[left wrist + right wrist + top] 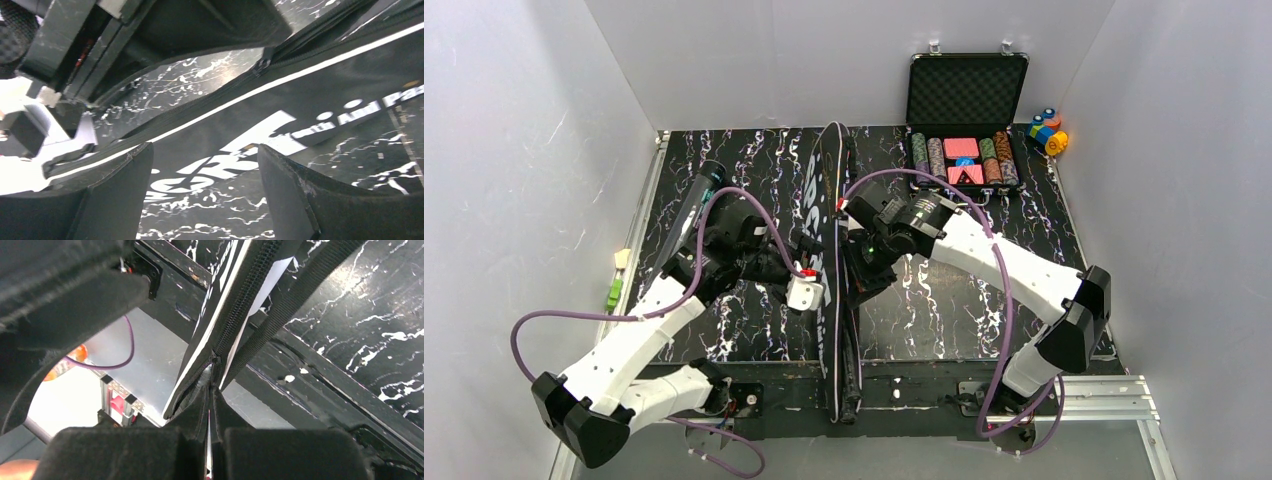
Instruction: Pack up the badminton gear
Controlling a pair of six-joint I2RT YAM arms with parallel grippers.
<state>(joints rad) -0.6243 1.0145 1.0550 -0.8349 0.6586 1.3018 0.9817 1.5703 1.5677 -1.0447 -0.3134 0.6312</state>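
Observation:
The long black "SPORT" bag [829,170] of the badminton gear lies lengthwise down the middle of the table, its near end hanging past the front edge. My left gripper [809,272] hovers open just left of it; in the left wrist view the fingers [125,190] straddle the bag's white lettering [260,135] with nothing between them. My right gripper [856,268] is shut on the bag's zipper [235,315], its fingertips [212,388] pinched where the two zipper tracks meet. A long black tube [692,205] lies at the left, partly under my left arm.
An open black case of poker chips [964,150] stands at the back right, with small coloured blocks [1046,130] beside it. Small green and cream pieces [617,280] lie off the mat's left edge. An aluminium rail [1104,395] runs along the front right.

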